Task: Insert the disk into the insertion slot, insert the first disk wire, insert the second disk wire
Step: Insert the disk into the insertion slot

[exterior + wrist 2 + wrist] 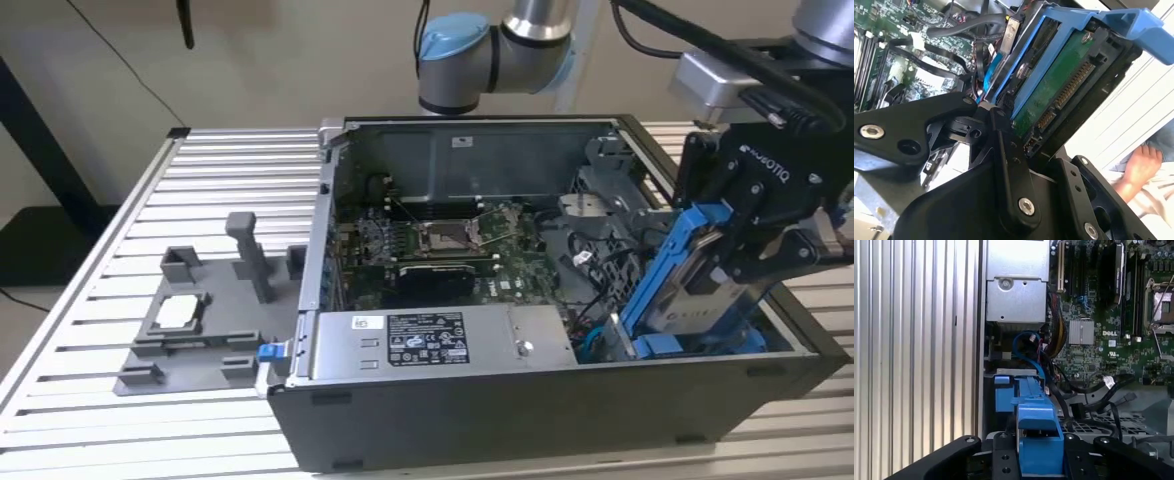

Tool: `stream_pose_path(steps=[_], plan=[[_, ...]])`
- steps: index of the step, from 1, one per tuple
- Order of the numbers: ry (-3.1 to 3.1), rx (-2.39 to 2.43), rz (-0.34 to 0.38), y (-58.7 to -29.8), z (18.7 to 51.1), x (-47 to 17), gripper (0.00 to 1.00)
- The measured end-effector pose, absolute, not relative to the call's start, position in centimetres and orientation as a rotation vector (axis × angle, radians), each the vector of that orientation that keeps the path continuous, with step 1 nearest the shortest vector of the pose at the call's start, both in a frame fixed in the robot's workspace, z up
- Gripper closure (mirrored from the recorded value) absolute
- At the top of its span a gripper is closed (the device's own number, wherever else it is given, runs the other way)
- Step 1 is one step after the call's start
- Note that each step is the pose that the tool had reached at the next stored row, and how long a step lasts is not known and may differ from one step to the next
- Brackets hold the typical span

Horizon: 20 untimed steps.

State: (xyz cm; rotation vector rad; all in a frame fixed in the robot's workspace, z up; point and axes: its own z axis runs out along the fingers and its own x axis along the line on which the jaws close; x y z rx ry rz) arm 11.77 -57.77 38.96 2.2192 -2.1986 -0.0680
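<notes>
The pincer (741,270) is closed on the disk (697,295), its black fingers (1004,150) clamped on the two sides of the drive and its blue carrier (667,260). In the exterior view the disk stands steeply tilted at the exterior view's right end of the open computer case (534,420). Its upper end leans towards the pincer, and its lower end is down inside the case at the slot (627,345), next to the case's near wall. How far the lower end has entered the slot cannot be told.

The second wrist view shows the underside of the disk, a green circuit board (1054,95) with its row of connector pins bare and no wire plugged in. The carrier's blue frame runs along its edges. Black cables (969,25) lie loose over the motherboard (884,55) just beyond it. A person's hand (1143,161) is visible outside the case, past the disk.

In the first wrist view the blue carrier sits between the pincer's links. Ahead of it are more blue plastic parts, and a blue cable (1026,347) loops in front of a metal box.

The case lies open on a ribbed metal desk (80,400). A grey box (427,338) with a black-and-white sticker sits along its near side, just beside the slot. A grey holder (200,310) rests on the desk, right beside the case at the exterior view's left. The arm (494,50) rises behind the case
</notes>
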Motion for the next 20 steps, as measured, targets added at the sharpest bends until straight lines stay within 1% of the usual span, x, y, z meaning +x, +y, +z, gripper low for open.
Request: stream_pose_path(steps=[9, 17, 18, 19, 20], plan=[[-2.2, 2.221, -0.071, -57.8, 37.4, 11.8, 0.67], [-2.2, 2.221, -0.071, -57.8, 37.3, 11.8, 0.67], [-2.2, 2.221, -0.071, -57.8, 37.3, 11.8, 0.66], [-2.2, 2.221, -0.072, -57.8, 37.3, 11.8, 0.6], [-2.2, 2.221, -0.072, -57.8, 37.3, 11.8, 0.6]])
